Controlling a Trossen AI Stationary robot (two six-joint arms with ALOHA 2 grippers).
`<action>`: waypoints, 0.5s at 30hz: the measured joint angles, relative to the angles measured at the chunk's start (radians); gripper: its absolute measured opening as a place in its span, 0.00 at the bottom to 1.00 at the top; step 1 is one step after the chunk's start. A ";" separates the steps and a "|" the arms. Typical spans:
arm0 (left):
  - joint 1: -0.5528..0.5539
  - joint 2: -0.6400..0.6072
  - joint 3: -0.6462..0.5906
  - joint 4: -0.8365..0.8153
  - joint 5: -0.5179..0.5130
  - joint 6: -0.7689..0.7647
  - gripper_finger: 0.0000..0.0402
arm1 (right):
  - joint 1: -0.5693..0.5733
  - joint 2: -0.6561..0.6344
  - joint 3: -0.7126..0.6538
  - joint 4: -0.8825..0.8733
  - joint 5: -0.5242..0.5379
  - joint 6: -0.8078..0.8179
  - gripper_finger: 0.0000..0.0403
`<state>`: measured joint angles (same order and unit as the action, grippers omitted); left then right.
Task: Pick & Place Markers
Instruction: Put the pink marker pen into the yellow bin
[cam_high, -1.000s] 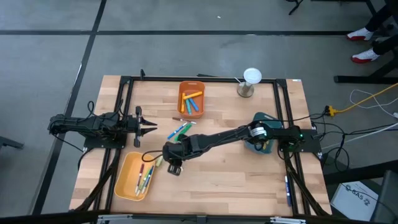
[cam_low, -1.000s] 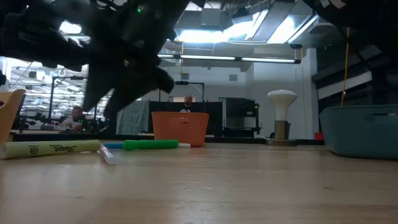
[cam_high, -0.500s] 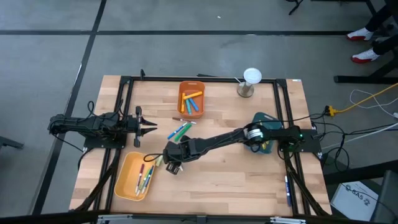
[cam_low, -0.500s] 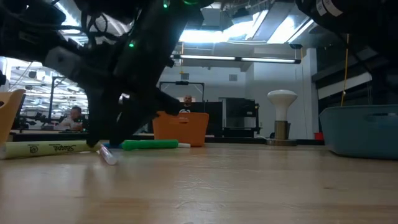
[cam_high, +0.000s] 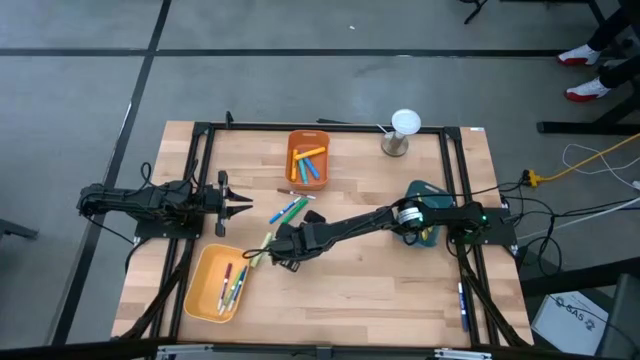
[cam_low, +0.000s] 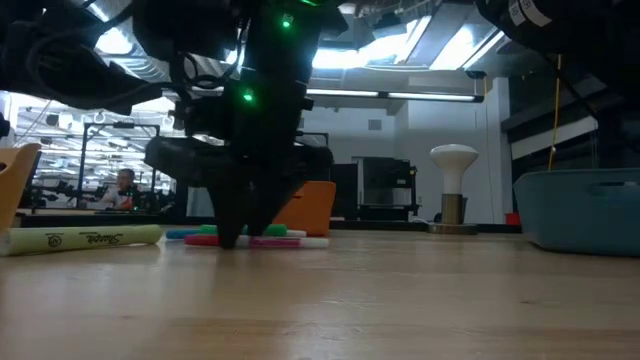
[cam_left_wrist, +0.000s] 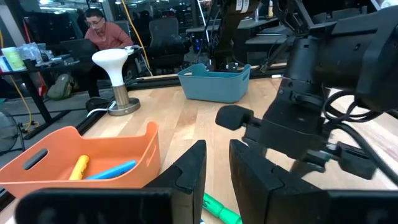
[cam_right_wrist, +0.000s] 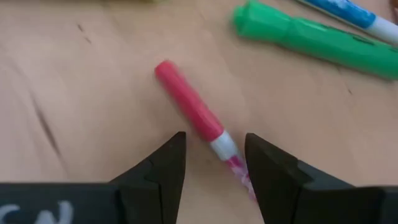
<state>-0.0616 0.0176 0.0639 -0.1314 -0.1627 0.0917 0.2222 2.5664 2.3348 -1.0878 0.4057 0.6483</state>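
Reaching across the wooden bench (cam_high: 400, 290) from its right side, the right gripper (cam_right_wrist: 214, 163) sits low over a red marker (cam_right_wrist: 189, 109) lying flat on the wood, its two dark fingers (cam_right_wrist: 163, 167) spread apart on either side of the marker's white-and-red end and not closed on it. In the high view this gripper (cam_high: 281, 251) is near the bench's middle, just beside the yellow bin (cam_high: 200, 295), which holds several markers, and close to a yellow-green marker (cam_high: 260, 247) on the wood. A green marker (cam_right_wrist: 305, 38) and a blue one (cam_right_wrist: 348, 14) lie side by side just beyond the red one, loose on the bench. The orange bin (cam_high: 294, 168) toward the far edge holds orange, yellow and blue markers. A teal bin (cam_high: 416, 189) sits partly under the right arm, and a white mushroom-shaped lamp (cam_high: 402, 131) stands at the far side. The left gripper (cam_high: 238, 205) waits at the left edge, empty, its fingers (cam_left_wrist: 189, 171) seemingly only a narrow gap apart. In the left wrist view a person sits at a desk in the room behind.
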 joint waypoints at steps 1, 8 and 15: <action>0.000 0.000 0.000 0.000 0.000 0.000 0.17 | 0.000 0.000 0.000 -0.013 0.000 0.001 0.40; 0.000 0.000 0.000 0.000 0.000 0.000 0.16 | -0.002 0.000 0.000 -0.033 -0.047 -0.096 0.40; 0.000 0.000 0.000 0.000 0.000 0.000 0.17 | -0.004 0.000 -0.001 -0.026 -0.104 -0.106 0.40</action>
<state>-0.0614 0.0175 0.0639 -0.1312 -0.1627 0.0917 0.2182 2.5660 2.3338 -1.1137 0.3022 0.5422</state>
